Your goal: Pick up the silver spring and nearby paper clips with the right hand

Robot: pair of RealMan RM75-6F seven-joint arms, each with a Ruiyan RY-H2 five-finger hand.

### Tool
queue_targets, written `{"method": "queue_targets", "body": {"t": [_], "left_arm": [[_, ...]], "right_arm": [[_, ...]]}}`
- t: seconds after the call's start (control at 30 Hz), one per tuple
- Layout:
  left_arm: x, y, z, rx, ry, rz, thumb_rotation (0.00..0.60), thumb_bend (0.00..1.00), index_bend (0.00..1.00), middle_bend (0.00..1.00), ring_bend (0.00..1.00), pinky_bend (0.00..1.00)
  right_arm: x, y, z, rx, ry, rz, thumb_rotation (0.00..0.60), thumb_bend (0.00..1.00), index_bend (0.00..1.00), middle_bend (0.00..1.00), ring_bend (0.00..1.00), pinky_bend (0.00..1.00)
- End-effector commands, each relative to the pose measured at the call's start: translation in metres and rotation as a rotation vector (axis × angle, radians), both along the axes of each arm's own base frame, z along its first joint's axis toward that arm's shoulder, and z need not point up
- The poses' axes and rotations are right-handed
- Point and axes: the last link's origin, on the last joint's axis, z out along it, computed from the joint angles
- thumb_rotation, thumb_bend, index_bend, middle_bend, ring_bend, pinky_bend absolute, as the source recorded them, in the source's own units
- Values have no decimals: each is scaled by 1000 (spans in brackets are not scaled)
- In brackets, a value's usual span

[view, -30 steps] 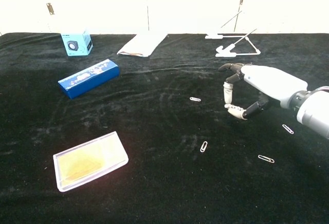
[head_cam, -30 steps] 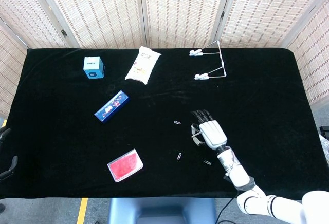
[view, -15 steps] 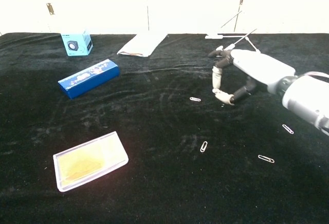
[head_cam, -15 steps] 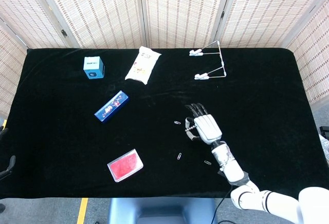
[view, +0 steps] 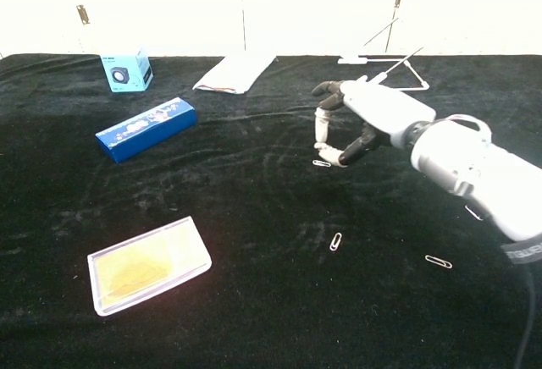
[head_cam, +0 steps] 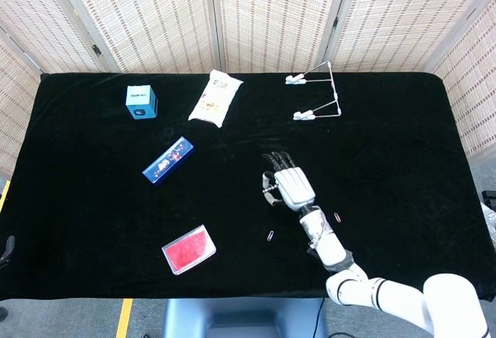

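Note:
My right hand (head_cam: 287, 186) (view: 359, 122) hovers over the middle of the black table, palm down. Its fingers are curved and apart from the thumb, with nothing between them. A paper clip (view: 321, 163) lies just below and left of the fingertips; in the head view the fingers cover it. Other paper clips lie nearer the front edge (head_cam: 270, 236) (view: 336, 241), to the right of my forearm (head_cam: 339, 217) and at the front right (view: 438, 261). The silver stand (head_cam: 318, 94) (view: 389, 71), a bent wire with white ends, stands at the back right, a short way beyond the hand. Only the fingertips of my left hand show, at the left edge of the head view.
A blue box (head_cam: 168, 160) lies left of centre and a clear-cased red card (head_cam: 188, 249) near the front. A light-blue cube (head_cam: 141, 101) and a white packet (head_cam: 216, 98) sit at the back. The table edge (head_cam: 232, 298) runs along the front.
My right hand has moved away from me and to the left, from beside the front-right clips to just over the middle clip. Its fingers stay curved and hold nothing.

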Motion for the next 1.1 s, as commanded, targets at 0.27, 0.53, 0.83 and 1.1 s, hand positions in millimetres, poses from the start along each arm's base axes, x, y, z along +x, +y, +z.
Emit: {"method": "queue_targets", "body": {"t": [0.27,0.53,0.83,1.1], "left_arm": [[-2,-1,3,4,-7,0,600,550,16,63,65,0],[-2,-1,3,5,-8,0,600,551,16,63,65,0],[-1,-1,0,2,3,0,600,550,16,63,65,0],[1,1,-7,-14,29,2,600,551,16,63,65,0]], "right_arm": [[13,-7,-21,20,8,0,600,451,786,132,13,0],[16,-10,-26,19,5,2,600,451,786,137,14,0],[7,-4,-3,-27,-38,14,600,450,786,138,14,0],[-31,13,43,-114,-15,-2,600,451,786,138,16,0]]}}
